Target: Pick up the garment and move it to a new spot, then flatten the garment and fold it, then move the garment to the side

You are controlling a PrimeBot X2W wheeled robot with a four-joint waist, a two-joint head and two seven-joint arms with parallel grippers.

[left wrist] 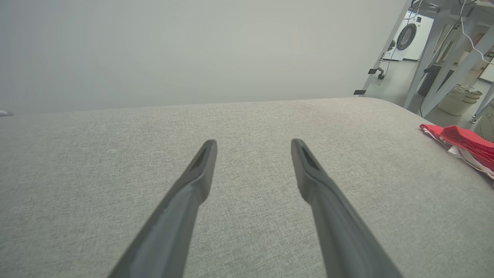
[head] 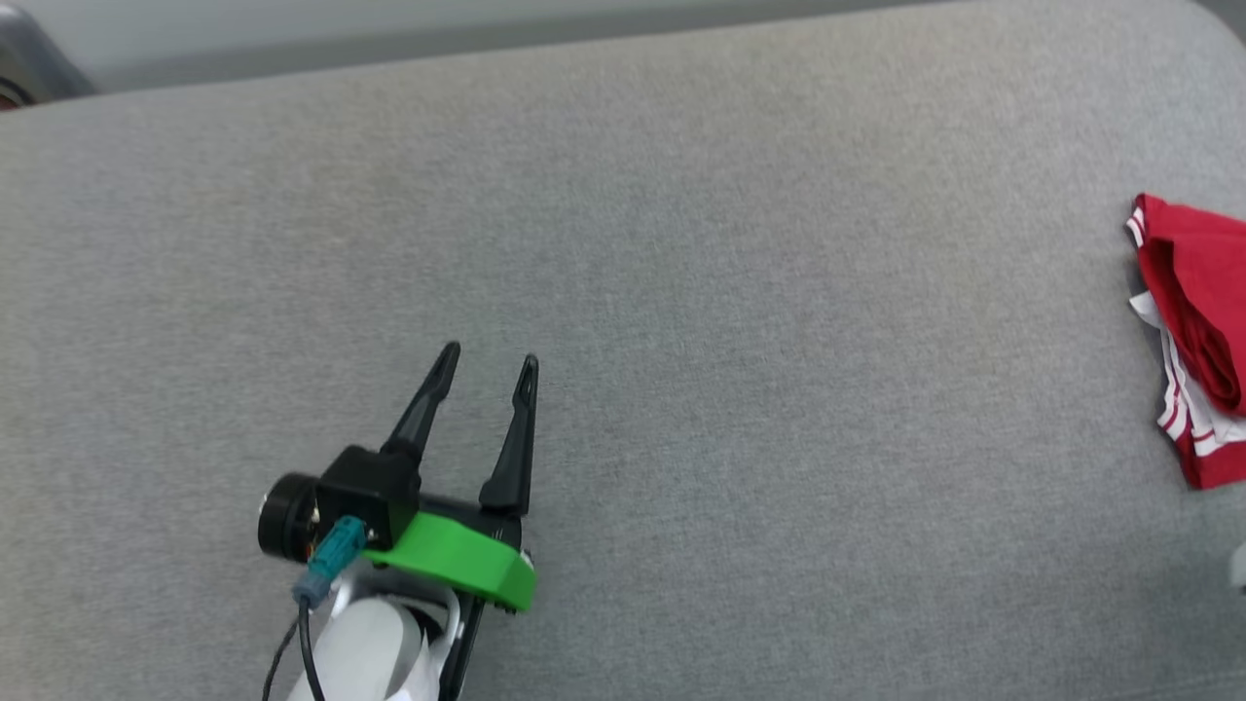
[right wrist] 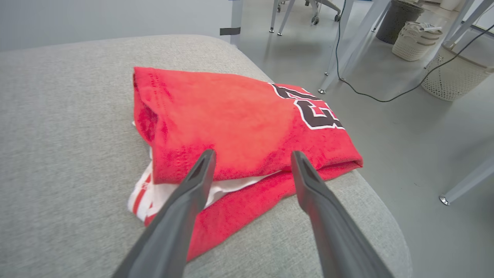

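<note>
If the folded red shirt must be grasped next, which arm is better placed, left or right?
Probably right. The right end effector is open and points at the garment, which lies at the right end of the grey cushion. The left end effector, also open, is over bare cushion, well apart from it.

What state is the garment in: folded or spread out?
Folded. The garment lies in a compact layered stack by the gray surface's edge, white striped trim showing under the top red layer.

head overhead, wrists low, garment [head: 1192,331] shared
</note>
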